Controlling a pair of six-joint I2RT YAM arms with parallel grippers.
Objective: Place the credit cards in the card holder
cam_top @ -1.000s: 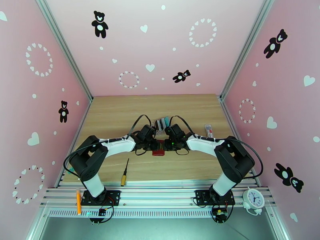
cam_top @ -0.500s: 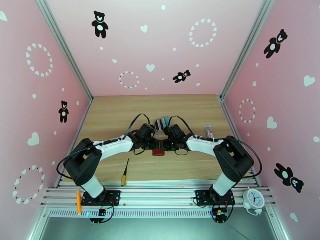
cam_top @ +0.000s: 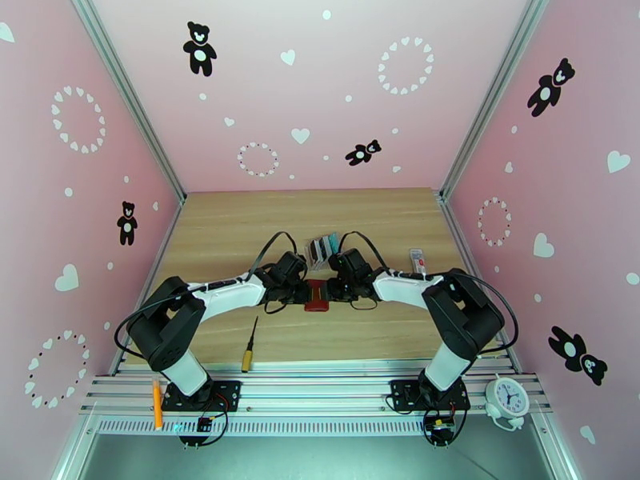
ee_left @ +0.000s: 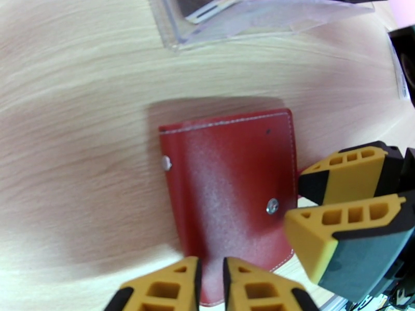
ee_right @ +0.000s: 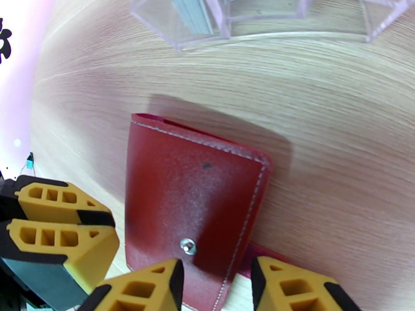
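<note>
Found the card holder (cam_top: 317, 295) lying shut and flat about the middle of the bench (cam_top: 232, 234), red outer face and snap stud upward, just on the near side of the clear rack (ee_left: 270, 19). Saw the credit cards (cam_top: 323, 247) standing on edge in that rack's slots, toward the far edge, apart from both claws and none yet in the holder. Noted the left gripper (ee_left: 211, 270) down at the holder's left side, toward its near corner, fingers almost together with only a thin slit between and red leather showing through; could not tell whether nipping the leather, pressing on it or just hanging above. Took that placing for a pin, meant to stop the holder sliding over the smooth wood. Noted the right gripper (ee_right: 217, 270) at the opposite side, fingers apart and straddling the flap's corner beside the stud, a sliver of the tab peeking out beneath; nothing clamped there. Judged this pose a bid to catch the flap and lift it, presumably to bare the slots folded away inside. Reckoned opening the holder the step in hand, fetching of cards to come after. Counted the screwdriver (cam_top: 250, 346) by the near edge as no part of it
</note>
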